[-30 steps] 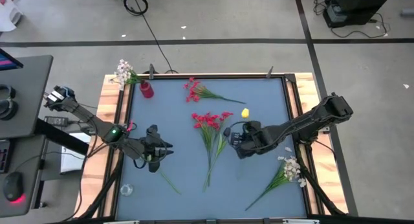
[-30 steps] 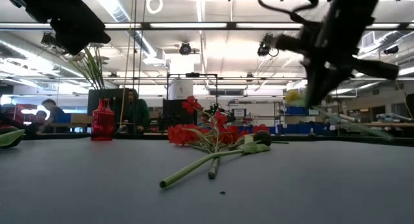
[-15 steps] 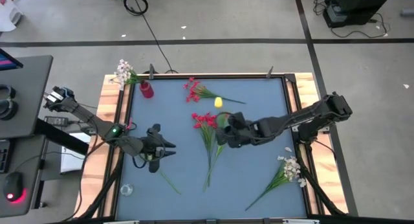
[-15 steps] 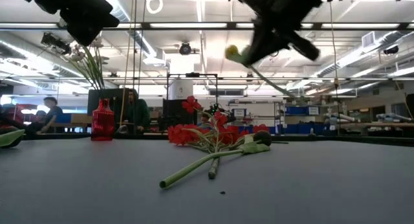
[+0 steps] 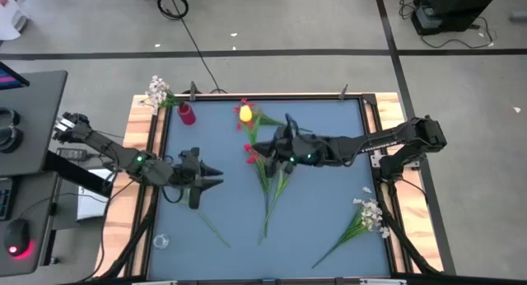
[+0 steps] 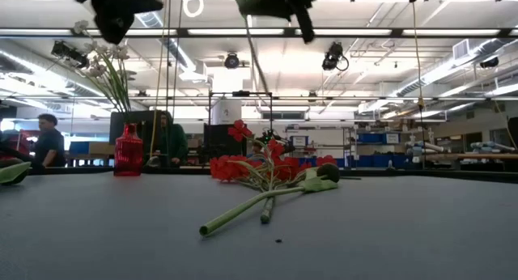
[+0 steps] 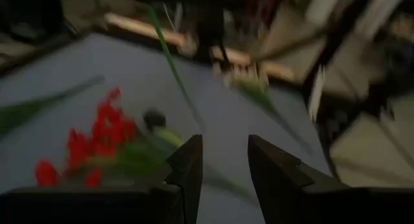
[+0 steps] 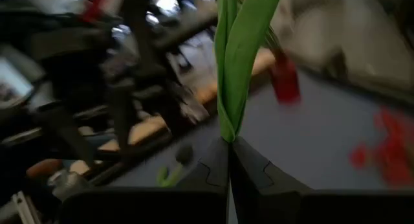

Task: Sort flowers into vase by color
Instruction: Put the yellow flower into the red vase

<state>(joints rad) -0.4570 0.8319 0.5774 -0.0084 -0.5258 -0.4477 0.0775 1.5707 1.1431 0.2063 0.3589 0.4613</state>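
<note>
Since the earlier frame the right gripper [image 5: 284,147] had swung from the table's right half across to the far centre, carrying the yellow flower [image 5: 244,114], whose blossom moved from mid-table to just beside the far red sprig [image 5: 247,112]. The left gripper [image 5: 210,175] had shifted only slightly, toward the table's middle, and hung above the mat with jaws parted and nothing between them. The right fingers [image 8: 217,169] were clenched on the flower's green stem, seen lengthwise in the right wrist view.

The red vase [image 5: 187,114] stood at the far left corner, holding a white sprig [image 5: 156,91]; another red bunch [image 5: 263,153] lay mid-table, a white one [image 5: 369,212] near right.

Risks, judged: long stem sweeping low could snag the red sprigs and drag them. Yellow going into that occupied vase would be a mis-sort. A narrow neck could be missed; the vase could tip.
</note>
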